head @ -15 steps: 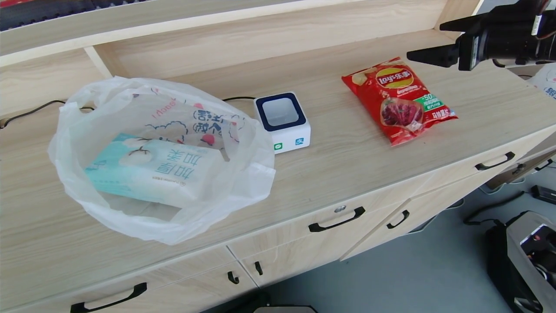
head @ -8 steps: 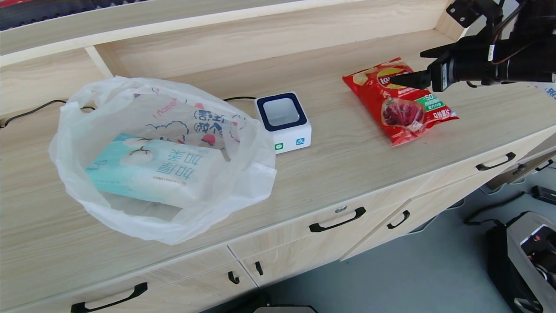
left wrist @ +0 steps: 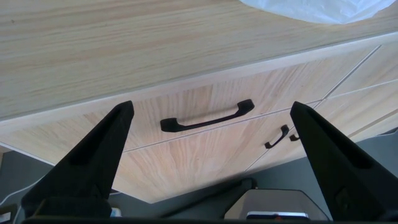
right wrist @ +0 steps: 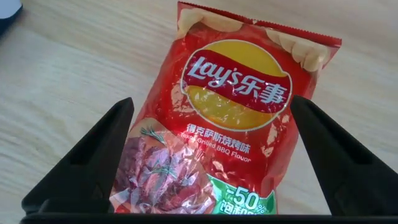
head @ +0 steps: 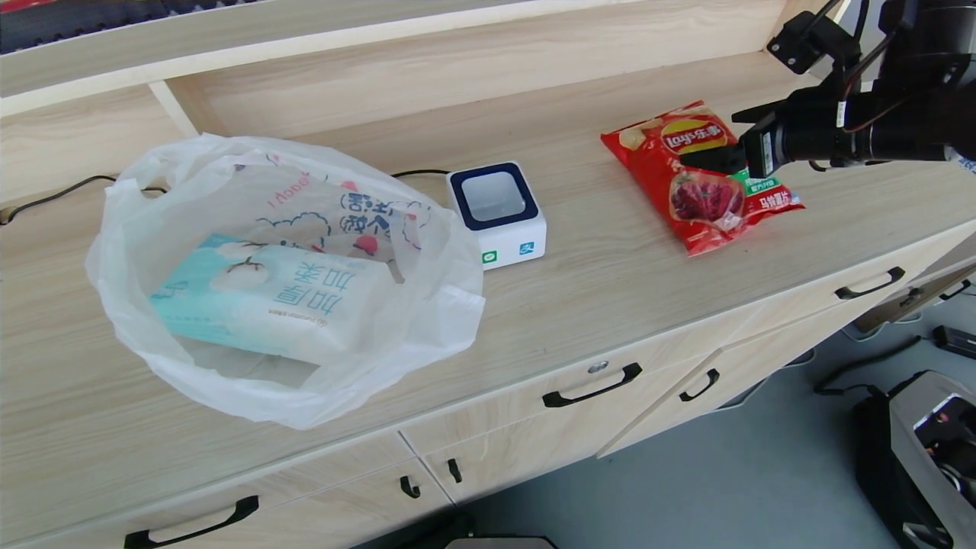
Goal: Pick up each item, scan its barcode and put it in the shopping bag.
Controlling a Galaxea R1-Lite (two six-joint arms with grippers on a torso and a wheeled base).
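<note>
Head overlooks counter (head: 610, 274); right wrist close above chip bag (right wrist: 224, 124), shared; left wrist faces drawers (left wrist: 267, 93).

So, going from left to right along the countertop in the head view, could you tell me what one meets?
shopping bag → barcode scanner → red chip bag

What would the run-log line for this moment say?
right gripper open over chip bag | left gripper open, facing drawer handle | tissue pack in shopping bag | scanner bare
</note>
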